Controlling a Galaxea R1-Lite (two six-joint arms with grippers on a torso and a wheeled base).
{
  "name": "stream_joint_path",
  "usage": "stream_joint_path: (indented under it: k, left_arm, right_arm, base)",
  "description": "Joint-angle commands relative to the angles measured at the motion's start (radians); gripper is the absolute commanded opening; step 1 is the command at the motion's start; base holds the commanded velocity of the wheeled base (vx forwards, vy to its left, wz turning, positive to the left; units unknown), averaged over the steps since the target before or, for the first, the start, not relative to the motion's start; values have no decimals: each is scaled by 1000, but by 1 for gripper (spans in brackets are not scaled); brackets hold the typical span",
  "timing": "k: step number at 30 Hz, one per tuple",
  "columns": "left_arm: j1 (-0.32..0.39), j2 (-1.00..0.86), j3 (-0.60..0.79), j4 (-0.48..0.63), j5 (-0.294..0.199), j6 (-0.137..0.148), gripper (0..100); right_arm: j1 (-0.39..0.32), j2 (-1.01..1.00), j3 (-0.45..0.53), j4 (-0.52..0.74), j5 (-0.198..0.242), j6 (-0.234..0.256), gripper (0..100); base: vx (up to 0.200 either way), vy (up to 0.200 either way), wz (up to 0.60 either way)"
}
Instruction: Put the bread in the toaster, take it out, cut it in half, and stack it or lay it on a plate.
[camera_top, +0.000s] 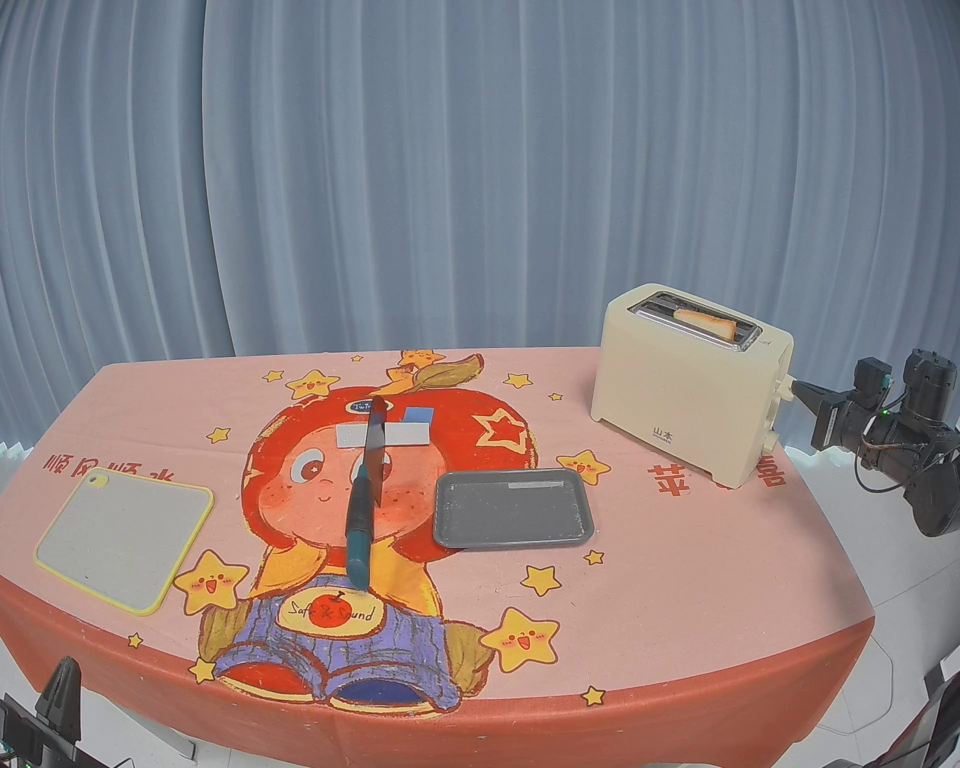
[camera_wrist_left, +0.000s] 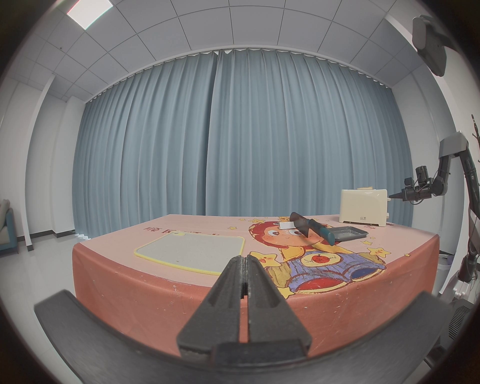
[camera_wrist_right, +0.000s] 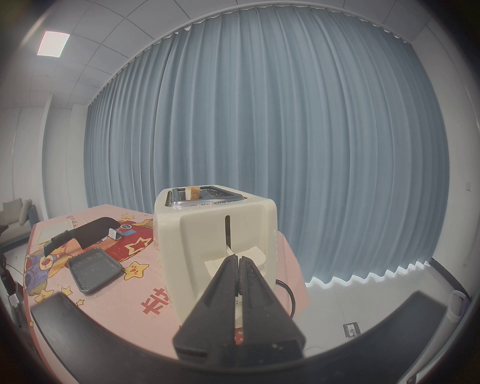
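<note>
While one toaster (camera_top: 690, 385) holds one bread (camera_top: 705, 322) — one knife (camera_top: 362, 490) flanks one plate (camera_top: 513, 508).

L gripper (camera_wrist_left: 245, 261) w/ fingers pressed together, off near side of table (camera_wrist_left: 125, 295). On top: cutting board (camera_wrist_left: 190, 250) nearest, knife (camera_wrist_left: 312, 227) beyond, tray (camera_wrist_left: 350, 233) just beside it, toaster (camera_wrist_left: 364, 206) farthest. R gripper (camera_wrist_left: 397, 196) near toaster's side.

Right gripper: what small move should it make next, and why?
Probably press down the lever of the toaster. The bread stands in the slot with its top showing, and the shut right gripper points at the lever end, close to it.
</note>
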Motion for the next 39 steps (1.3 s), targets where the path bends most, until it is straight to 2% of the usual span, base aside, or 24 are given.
stream_joint_path:
  k: [1, 39]
  left_arm:
    - [0, -16, 18, 0, 0, -1, 0]
    - [0, -16, 18, 0, 0, -1, 0]
  right_arm:
    - [-1, 10, 3, 1, 0, -1, 0]
    - [-7, 70, 21, 1, 0, -38, 0]
  base:
    - [0, 0, 0]
    - [0, 0, 0]
